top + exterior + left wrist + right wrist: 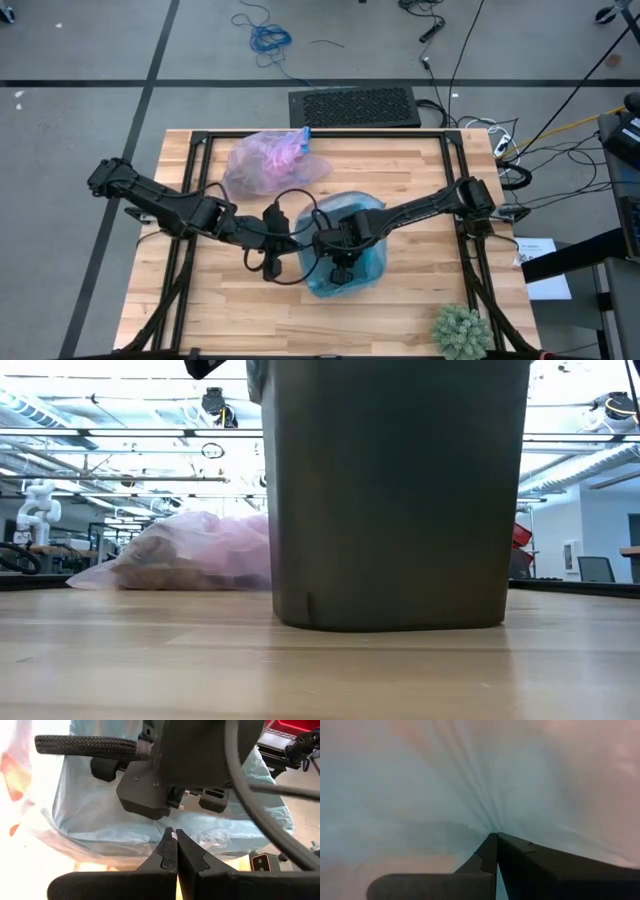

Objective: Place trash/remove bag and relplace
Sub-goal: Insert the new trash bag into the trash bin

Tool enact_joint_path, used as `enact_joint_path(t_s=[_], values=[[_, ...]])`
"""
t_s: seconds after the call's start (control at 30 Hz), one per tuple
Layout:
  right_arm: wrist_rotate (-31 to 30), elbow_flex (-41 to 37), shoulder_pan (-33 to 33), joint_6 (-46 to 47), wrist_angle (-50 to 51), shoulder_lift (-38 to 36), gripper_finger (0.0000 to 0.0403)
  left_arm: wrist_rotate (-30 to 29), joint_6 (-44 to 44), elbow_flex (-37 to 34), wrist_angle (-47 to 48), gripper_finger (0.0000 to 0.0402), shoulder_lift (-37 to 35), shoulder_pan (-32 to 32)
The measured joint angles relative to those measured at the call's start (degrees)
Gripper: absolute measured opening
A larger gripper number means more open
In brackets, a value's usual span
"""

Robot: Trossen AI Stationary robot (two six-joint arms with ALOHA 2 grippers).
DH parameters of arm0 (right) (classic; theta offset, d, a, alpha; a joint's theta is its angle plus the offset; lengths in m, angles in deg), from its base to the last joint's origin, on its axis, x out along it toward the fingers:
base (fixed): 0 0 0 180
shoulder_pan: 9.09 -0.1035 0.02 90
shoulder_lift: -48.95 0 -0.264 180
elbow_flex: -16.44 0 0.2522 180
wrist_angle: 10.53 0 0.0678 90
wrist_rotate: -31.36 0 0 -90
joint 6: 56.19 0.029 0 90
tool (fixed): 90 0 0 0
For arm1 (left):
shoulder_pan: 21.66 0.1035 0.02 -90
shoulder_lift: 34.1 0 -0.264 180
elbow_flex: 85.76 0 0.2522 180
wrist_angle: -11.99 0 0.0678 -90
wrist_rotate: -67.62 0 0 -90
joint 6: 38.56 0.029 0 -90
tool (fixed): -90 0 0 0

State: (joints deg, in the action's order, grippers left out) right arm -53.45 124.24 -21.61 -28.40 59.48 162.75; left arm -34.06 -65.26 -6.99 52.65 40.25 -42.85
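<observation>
High view: the right gripper (341,270) reaches down inside the bin (375,262), which is lined with a blue bag (362,208). The left gripper (292,238) sits just beside the bin's rim. The pink bag (262,162) lies well beyond both, near the table's (400,320) far edge.

Low view: the bin (395,490) stands upright; the pink bag (190,552), brown trash (160,565) showing through it, lies behind it.

Left wrist: fingers (167,855) pressed together, pinching the rim of the blue bag (100,815).

Right wrist: fingers (492,852) pressed together, pinching a pleat of blue bag (420,795).
</observation>
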Motion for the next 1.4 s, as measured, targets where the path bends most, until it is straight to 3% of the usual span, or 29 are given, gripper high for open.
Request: enact_joint_path(t_s=[0.43,0.8,1.03,1.4], values=[[1.48,-5.29,0.95,0.04,-2.33,0.57,0.0000,1.31,0.05,-0.40,2.17,0.0000,0.26,-0.20],[2.45,4.62,0.88,0.07,2.12,0.11,0.0004,0.87,0.11,-0.18,1.41,0.0000,0.04,-0.15],[2.24,10.40,0.82,0.09,5.38,0.04,0.0043,0.01,0.07,-0.15,1.12,0.0000,-0.98,-0.03],[-0.34,9.16,0.90,0.26,5.87,-0.04,0.0115,-0.17,-1.47,-0.09,1.58,0.0000,-6.04,-0.84]])
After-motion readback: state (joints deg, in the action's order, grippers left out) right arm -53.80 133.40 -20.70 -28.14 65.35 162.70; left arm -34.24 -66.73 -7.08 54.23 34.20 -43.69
